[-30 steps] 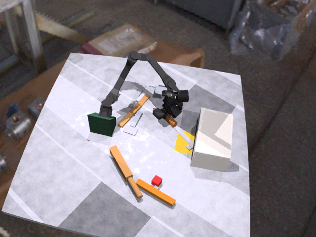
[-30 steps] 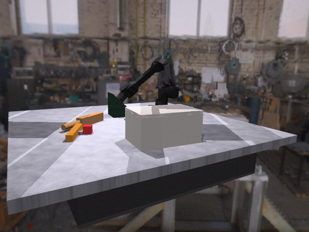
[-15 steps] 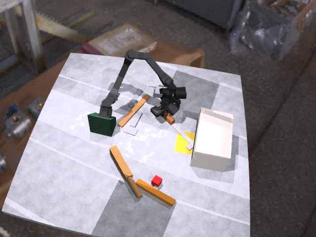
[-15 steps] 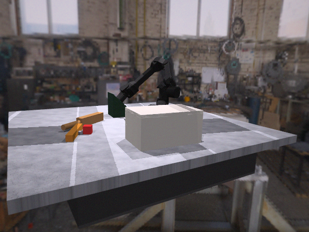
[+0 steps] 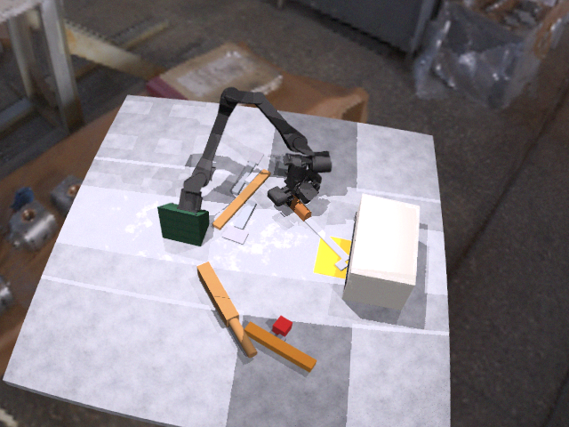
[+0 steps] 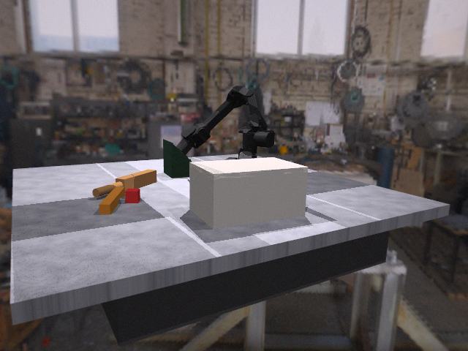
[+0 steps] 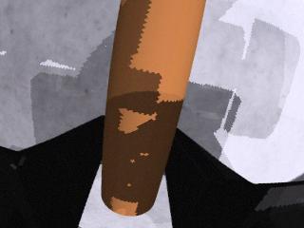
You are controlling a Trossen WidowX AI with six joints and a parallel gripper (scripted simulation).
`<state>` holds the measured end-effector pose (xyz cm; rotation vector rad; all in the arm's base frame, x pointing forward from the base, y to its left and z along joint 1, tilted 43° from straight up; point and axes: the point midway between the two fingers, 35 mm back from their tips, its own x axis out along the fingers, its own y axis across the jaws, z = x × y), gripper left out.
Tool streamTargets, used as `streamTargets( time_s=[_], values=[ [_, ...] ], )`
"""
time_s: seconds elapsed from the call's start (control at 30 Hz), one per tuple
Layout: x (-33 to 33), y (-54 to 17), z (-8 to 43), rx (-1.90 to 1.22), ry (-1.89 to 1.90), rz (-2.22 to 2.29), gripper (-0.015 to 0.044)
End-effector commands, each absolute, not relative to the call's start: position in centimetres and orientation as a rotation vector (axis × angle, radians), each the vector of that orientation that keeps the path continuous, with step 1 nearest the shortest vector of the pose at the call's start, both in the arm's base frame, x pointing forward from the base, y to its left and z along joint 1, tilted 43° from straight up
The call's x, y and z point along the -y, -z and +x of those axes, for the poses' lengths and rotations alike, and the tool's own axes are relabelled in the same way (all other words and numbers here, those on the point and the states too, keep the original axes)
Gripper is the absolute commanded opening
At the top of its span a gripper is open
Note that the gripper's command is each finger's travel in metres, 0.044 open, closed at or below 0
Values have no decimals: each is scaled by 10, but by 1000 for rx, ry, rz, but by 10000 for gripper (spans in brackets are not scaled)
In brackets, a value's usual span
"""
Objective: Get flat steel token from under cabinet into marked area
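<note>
My gripper (image 5: 293,199) (image 7: 137,128) is shut on the orange handle (image 5: 302,211) (image 7: 157,62) of a tool, left of the cabinet. The tool's thin pale shaft (image 5: 324,236) runs down right across the yellow marked area (image 5: 323,263) to the front of the white cabinet (image 5: 388,238) (image 6: 259,199). A small pale flat piece (image 5: 340,265) lies at the shaft's far end, on the yellow close to the cabinet; I cannot tell whether it is the tool's tip or the steel token. The vent slots are not readable, and the cabinet hides the marked area in the exterior view.
An orange bar (image 5: 241,198) lies between the arm's green base block (image 5: 182,225) (image 6: 174,162) and the gripper. Nearer the front are a wooden piece with a round handle (image 5: 218,294) (image 6: 141,179), another orange bar (image 5: 280,346) (image 6: 110,202) and a red cube (image 5: 282,325) (image 6: 132,195).
</note>
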<state>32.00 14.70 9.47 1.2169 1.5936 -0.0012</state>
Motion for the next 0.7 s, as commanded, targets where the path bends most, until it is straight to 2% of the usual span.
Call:
streamTargets(
  time_s=[0.0, 0.67],
  values=[
    [-153, -98, 313, -1598, 1, 1216, 0],
    [-162, -107, 303, -1595, 1, 1216, 0]
  ],
)
